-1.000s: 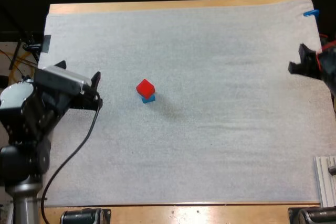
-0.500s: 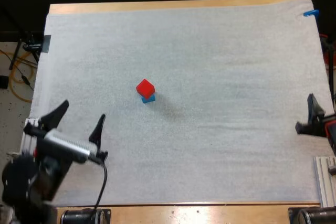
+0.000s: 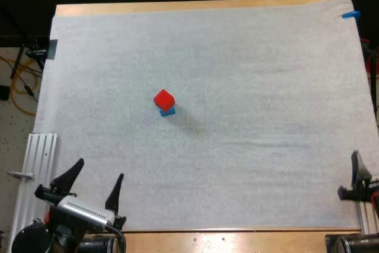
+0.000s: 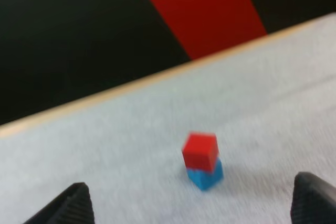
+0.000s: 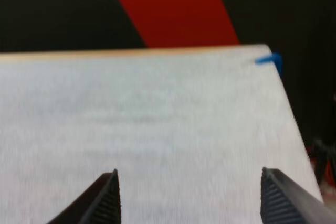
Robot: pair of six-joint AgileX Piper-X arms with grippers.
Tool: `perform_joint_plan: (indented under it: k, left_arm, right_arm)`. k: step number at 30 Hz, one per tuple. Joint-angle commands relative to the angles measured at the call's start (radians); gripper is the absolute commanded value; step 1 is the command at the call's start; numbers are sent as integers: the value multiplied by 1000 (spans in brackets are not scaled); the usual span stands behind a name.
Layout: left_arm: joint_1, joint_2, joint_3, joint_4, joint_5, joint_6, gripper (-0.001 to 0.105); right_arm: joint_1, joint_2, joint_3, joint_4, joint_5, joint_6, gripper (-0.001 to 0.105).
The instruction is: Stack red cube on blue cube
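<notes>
- Stacking judged done: red cube [image 3: 164, 98] atop blue cube [image 3: 168, 111], touching, slightly turned.
- Left gripper [image 3: 99, 169] spread, empty, well apart from blue cube, on its near side.
- Right gripper [image 5: 189, 173] spread, empty, well apart, far right of blue cube.
- Next: probably just keep clear.

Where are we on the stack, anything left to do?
Done: the red cube sits on the blue cube, slightly askew, in the middle of the mat. In hand: nothing. The left pincer and right pincer are both open and empty, at the mat's near edge, well clear of the stack. Left: nothing that I can see.
</notes>
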Motion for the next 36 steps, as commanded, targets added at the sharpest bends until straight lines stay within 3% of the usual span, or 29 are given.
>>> perform_joint_plan:
  k: [1, 10, 21, 36]
  left_arm:
    - [-5, -28, 0, 36, 5, -10, 74]
    - [-5, -146, 0, 151, 5, -30, 74]
    - [-5, -144, 135, -18, 5, -32, 74]
    - [-5, -144, 146, -16, 5, -39, 74]
  right_arm:
    - [0, -34, 2, 44, 0, 2, 56]
    - [0, -67, -9, 117, -5, 1, 56]
    - [0, -67, 14, 114, -14, 2, 56]
    - [0, -67, 27, 107, -52, 54, 56]
